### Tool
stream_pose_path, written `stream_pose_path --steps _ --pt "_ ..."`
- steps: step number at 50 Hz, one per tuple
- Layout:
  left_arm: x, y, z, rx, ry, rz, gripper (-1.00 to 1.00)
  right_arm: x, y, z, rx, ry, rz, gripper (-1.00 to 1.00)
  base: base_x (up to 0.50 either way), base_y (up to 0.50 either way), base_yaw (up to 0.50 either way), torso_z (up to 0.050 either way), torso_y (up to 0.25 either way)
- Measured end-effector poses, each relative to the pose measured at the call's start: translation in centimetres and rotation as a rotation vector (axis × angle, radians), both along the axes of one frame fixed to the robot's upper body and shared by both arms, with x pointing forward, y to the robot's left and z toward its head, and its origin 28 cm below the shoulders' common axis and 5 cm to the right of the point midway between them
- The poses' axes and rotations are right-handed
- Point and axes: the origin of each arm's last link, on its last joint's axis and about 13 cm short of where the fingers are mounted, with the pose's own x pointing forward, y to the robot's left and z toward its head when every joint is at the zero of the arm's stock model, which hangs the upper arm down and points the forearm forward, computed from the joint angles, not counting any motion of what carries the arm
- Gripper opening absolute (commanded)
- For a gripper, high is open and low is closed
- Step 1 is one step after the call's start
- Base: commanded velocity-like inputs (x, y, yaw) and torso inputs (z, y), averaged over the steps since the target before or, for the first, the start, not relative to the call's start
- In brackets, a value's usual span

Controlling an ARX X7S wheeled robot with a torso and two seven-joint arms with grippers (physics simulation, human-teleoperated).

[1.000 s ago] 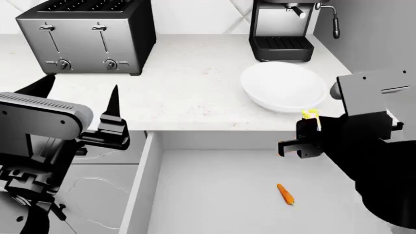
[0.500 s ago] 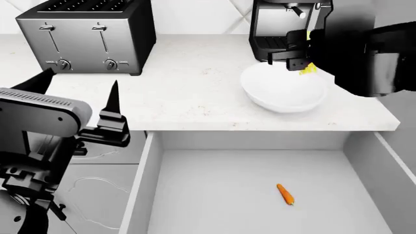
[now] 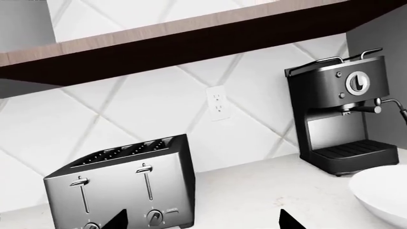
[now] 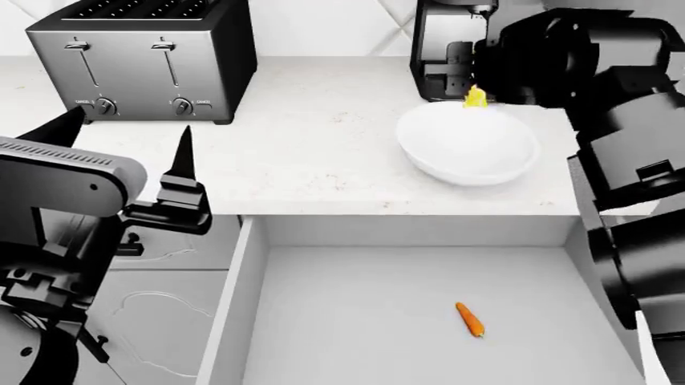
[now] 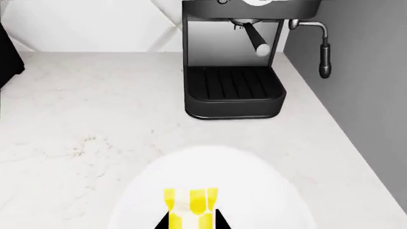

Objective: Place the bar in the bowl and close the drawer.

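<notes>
1. One bar (image 4: 474, 98), pinched in the right gripper (image 4: 471, 90) above the far rim of the one bowl (image 4: 468, 144).
2. One drawer (image 4: 354, 321), open, holding one carrot (image 4: 469, 318).
3. Left gripper (image 4: 123, 148): fingers spread, empty.
4. One toaster (image 4: 144, 56), one coffee machine (image 5: 232, 57).

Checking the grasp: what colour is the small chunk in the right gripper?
The bar is yellow with a whitish middle stripe, clearest in the right wrist view.

Right gripper (image 4: 472, 90) clamped — left (image 4: 123, 152) seemingly agape
</notes>
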Motion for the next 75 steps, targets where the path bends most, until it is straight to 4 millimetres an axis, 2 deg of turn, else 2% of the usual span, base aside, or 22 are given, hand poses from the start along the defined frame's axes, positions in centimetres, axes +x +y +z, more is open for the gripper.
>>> stream_pose_path --steps 20,36,37,57,75 --pt "0.0 0.1 -0.1 0.006 0.001 0.004 1.00 0.9 -0.5 -4.3 0.004 0.081 -0.030 -1.00 0.00 0.00 0.00 0.000 0.000" --pt "0.1 0.1 -0.5 0.008 0.008 0.004 1.00 0.9 -0.7 -6.2 0.013 0.123 -0.028 -1.00 0.00 0.00 0.00 0.000 0.000" --pt "0.1 0.1 -0.5 0.008 0.008 0.004 1.00 0.9 -0.7 -6.2 0.014 0.125 -0.028 1.00 0.00 0.00 0.00 0.000 0.000" --pt "0.1 0.1 -0.7 0.010 0.014 0.002 1.00 1.0 -0.7 -5.9 0.007 0.108 -0.004 1.00 0.00 0.00 0.00 0.000 0.000" --pt "0.1 0.0 -0.5 0.001 0.009 -0.003 1.00 0.8 -1.1 -2.7 -0.027 -0.011 0.010 1.00 0.00 0.00 0.00 0.000 0.000"
